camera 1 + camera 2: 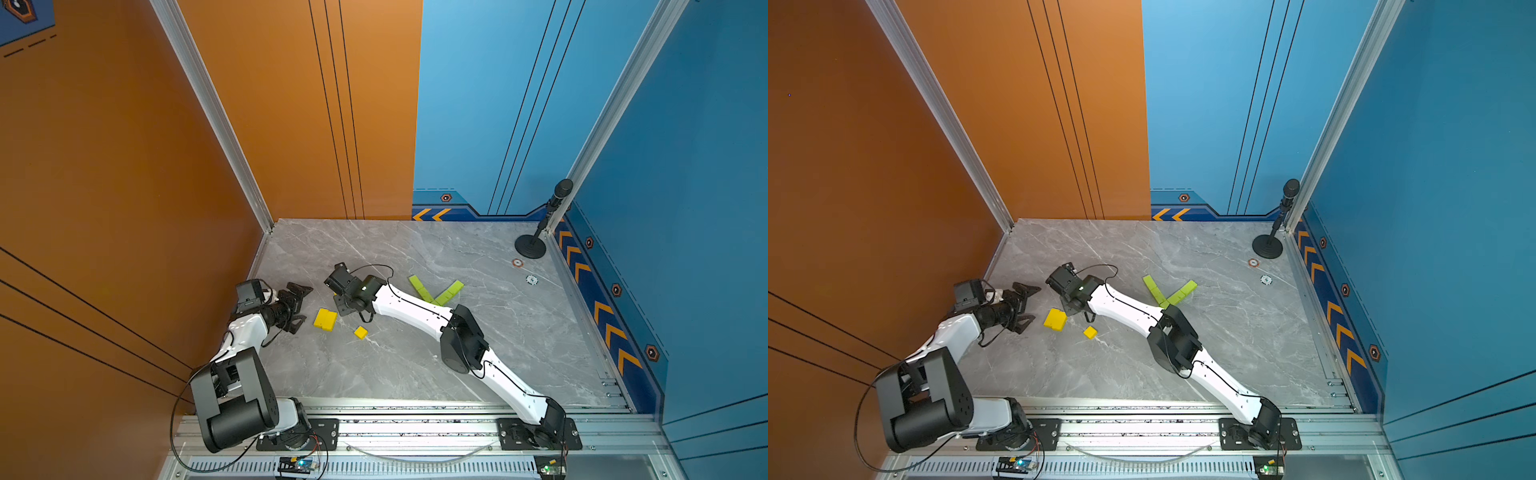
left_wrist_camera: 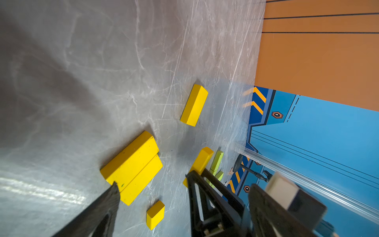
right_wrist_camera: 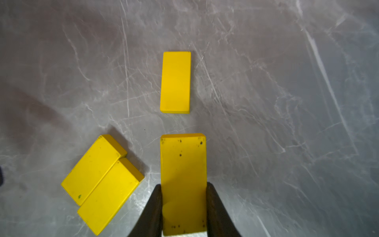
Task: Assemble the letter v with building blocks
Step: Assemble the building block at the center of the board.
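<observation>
Small yellow cube (image 1: 360, 332) nearest, alone on worktop (image 1: 374, 370). Just beyond, to its left: two yellow bricks (image 1: 325, 319) touching side by side. Left jaws spread wide, empty, just left of them. Right jaws clenched on held yellow brick (image 3: 183, 164). Farther right: lime-green blocks (image 1: 423, 289) laid in a V.

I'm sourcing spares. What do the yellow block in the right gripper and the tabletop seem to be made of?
Yellow block, clamped in the right gripper: likely painted wood, matte opaque coat with dark chips at corners; hard plastic is possible.
Tabletop: grey marble-look slab, white veining and soft glare; real stone or printed laminate, cannot tell.
</observation>
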Controlling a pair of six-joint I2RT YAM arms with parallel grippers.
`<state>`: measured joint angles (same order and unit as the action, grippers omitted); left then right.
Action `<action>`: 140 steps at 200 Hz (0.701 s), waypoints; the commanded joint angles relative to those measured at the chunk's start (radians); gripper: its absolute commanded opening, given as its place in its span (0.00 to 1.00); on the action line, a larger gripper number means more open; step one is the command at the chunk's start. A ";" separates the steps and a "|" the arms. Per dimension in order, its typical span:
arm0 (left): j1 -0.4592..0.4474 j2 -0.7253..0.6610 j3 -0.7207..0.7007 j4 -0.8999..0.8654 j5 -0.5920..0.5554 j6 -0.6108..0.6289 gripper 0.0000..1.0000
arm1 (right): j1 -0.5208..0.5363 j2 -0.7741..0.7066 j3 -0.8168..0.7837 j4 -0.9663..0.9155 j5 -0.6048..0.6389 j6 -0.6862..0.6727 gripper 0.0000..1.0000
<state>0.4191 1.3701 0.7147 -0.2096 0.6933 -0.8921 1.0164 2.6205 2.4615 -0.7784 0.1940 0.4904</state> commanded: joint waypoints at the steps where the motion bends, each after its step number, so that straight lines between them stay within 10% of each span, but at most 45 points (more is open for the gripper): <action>1: 0.009 0.018 0.000 0.063 0.025 -0.013 0.98 | 0.005 0.014 0.024 -0.022 0.031 0.029 0.18; 140: 0.017 0.083 0.046 0.077 0.055 -0.020 0.98 | 0.032 0.105 0.088 -0.006 0.019 0.043 0.21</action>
<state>0.4274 1.4517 0.7479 -0.1364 0.7223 -0.9104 1.0355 2.6869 2.5187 -0.7769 0.1959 0.5144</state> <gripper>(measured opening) 0.976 0.306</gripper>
